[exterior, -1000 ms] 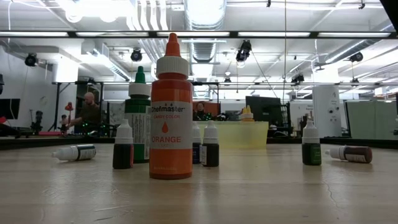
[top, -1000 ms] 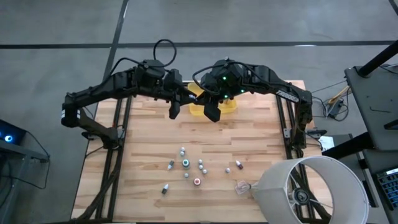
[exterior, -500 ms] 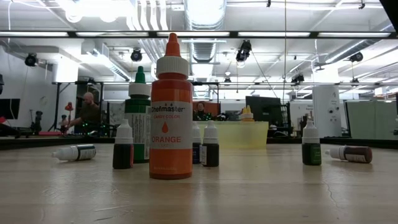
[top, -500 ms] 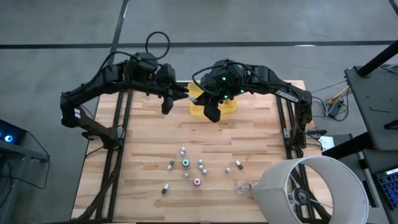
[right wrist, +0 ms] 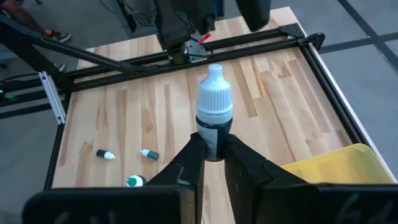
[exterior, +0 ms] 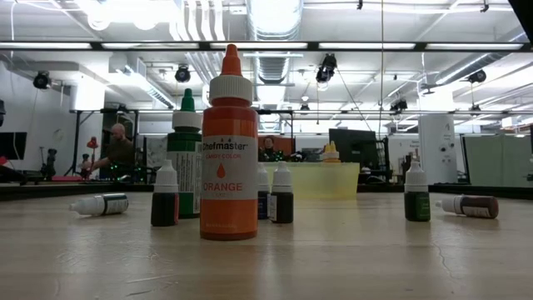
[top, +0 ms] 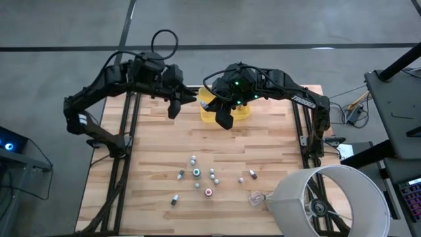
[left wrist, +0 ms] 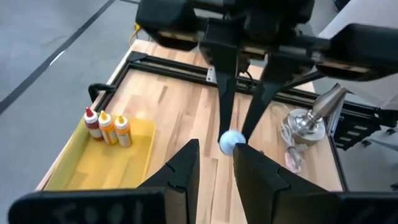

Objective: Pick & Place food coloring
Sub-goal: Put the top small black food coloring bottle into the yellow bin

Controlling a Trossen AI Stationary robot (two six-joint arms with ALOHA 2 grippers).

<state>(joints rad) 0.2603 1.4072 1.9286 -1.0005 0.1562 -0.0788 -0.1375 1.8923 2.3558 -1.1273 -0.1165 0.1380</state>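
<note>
In the right wrist view a small food coloring bottle (right wrist: 214, 118), dark body and white cap, sits in my shut right gripper (right wrist: 214, 163). That gripper (top: 223, 118) hangs above the near edge of the yellow tray (top: 207, 113). Three bottles with red, orange and yellow caps (left wrist: 106, 127) stand in the tray's corner. My left gripper (top: 173, 108) is left of the tray, raised and open with nothing between its fingers (left wrist: 214, 163). Several more bottles (top: 197, 174) stand or lie on the table's near half. Neither gripper shows in the low view. My right gripper pinches the bottle's dark body (right wrist: 213, 148) between its two fingertips, just below the white cap. The cap end (right wrist: 214, 93) sticks out beyond the fingertips. The fingers slant down from the table's right. The bottle is lifted clear of table and tray.
A large white round shade (top: 329, 201) stands at the near right corner, with a clear plastic scrap (top: 255, 197) beside it. In the low view a tall orange bottle (exterior: 229, 158) and a green one (exterior: 185, 154) stand close to the near edge. Black frame rails (top: 125, 151) run along both sides.
My left gripper has drawn back from the tray, up and toward the table's far left, its fingers empty. My right gripper has stayed still with its bottle.
</note>
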